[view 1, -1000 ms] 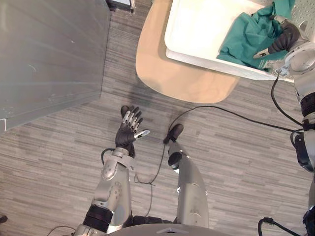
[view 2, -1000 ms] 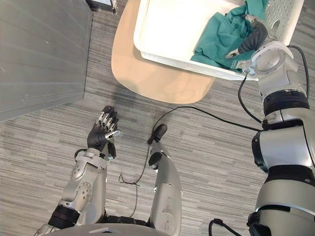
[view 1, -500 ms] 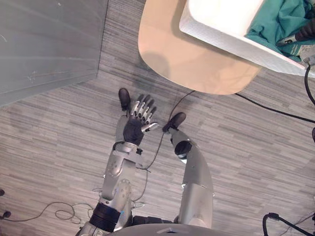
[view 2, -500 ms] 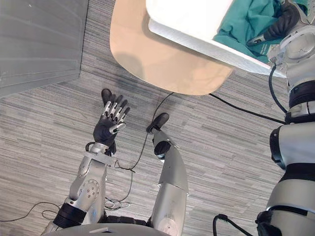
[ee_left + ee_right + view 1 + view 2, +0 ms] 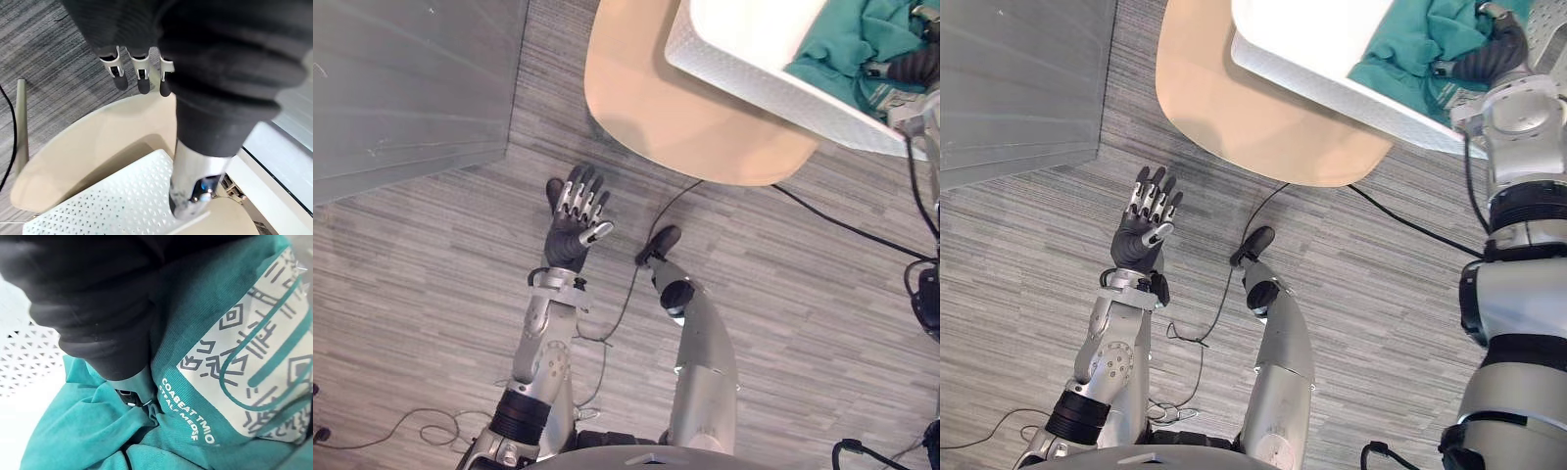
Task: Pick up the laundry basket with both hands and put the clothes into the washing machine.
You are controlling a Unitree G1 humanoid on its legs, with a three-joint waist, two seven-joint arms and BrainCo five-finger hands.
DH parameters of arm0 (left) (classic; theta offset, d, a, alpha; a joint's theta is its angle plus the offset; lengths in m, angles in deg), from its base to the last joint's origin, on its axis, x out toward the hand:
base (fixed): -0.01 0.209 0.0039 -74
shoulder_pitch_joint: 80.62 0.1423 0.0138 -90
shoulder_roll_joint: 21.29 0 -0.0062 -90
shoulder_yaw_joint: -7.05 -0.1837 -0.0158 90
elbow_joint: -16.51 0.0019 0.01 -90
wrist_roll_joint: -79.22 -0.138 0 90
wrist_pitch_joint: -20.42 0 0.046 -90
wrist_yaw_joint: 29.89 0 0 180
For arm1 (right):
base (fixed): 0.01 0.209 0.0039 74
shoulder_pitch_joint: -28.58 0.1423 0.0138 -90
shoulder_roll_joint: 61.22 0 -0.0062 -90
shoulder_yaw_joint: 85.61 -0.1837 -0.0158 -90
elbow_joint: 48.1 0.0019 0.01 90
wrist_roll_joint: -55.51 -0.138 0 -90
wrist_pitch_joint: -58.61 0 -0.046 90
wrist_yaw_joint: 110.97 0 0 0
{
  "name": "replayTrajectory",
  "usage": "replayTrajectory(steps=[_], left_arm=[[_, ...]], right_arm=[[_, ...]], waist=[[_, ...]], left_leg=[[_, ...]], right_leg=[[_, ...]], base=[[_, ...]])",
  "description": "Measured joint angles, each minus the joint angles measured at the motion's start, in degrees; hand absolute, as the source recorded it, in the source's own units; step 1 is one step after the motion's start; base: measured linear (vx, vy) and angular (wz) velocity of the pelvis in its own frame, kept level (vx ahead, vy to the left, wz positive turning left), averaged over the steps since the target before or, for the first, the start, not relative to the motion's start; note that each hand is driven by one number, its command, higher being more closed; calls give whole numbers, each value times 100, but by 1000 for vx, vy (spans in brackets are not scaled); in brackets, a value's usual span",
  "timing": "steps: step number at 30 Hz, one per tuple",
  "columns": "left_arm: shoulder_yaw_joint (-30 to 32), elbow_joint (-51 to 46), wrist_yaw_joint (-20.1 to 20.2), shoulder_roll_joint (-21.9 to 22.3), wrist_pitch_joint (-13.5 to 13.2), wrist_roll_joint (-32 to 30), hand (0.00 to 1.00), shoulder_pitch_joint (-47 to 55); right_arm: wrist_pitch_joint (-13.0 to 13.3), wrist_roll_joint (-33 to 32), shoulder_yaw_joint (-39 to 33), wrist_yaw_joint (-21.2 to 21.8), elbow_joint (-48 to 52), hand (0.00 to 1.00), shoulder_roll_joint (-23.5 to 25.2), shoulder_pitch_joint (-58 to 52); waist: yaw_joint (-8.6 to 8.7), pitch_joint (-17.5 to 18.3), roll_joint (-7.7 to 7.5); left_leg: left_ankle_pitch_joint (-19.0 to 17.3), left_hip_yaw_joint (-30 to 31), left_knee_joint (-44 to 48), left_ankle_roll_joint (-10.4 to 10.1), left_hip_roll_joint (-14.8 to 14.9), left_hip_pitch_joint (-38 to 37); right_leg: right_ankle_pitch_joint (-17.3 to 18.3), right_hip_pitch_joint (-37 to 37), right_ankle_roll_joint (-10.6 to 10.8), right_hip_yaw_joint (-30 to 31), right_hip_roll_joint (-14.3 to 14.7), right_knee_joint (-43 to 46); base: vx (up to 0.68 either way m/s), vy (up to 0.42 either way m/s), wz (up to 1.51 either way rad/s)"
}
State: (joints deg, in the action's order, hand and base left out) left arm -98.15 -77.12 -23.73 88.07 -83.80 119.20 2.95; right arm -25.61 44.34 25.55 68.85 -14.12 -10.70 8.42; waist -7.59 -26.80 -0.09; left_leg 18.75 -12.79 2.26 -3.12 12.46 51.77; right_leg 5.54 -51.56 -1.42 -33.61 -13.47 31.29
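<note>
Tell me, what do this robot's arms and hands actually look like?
The left arm and right arm are smooth silver-grey shells with black bands at the joints. The left hand has a dark ribbed cover over its back and wrist, and slim silver fingers ending in dark tips. The right hand wears the same dark ribbed cover.

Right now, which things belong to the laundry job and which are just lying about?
Job: white laundry basket, teal clothes in it, right robot hand on the clothes, left robot hand open, holding nothing.
Just there: round wooden table under the basket, grey panel.
</note>
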Motion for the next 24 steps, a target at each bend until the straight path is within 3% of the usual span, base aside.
replayTrajectory(steps=[9,15,23,24], left_arm=[[58,-35,-70,-10,-47,47,0,-76],[48,-35,-63,-51,-64,50,0,-145],[170,-11,-123,-287,-97,98,0,-243],[171,-4,-134,-298,-102,99,0,-246]], right_arm=[[41,-26,-219,-303,1753,100,275,-5],[351,-316,-912,-647,2716,100,321,-19],[482,-316,-2061,-1189,3553,100,323,-405],[504,-316,-2110,-1230,3556,0,324,-408]], waist=[[-24,1,-1],[-53,3,-5],[-75,96,-60],[-78,97,-60]], left_leg=[[-66,122,172,18,85,-131],[-101,198,255,36,85,-435],[-217,195,226,16,8,-943],[-206,193,211,33,-4,-1000]], right_leg=[[-3,331,5,-127,93,-63],[10,749,20,-183,100,-107],[10,1314,139,-206,89,-237],[9,1368,142,-207,84,-248]], base=[[-40,-99,2],[-12,-96,7],[9,-73,5],[60,-44,7]])
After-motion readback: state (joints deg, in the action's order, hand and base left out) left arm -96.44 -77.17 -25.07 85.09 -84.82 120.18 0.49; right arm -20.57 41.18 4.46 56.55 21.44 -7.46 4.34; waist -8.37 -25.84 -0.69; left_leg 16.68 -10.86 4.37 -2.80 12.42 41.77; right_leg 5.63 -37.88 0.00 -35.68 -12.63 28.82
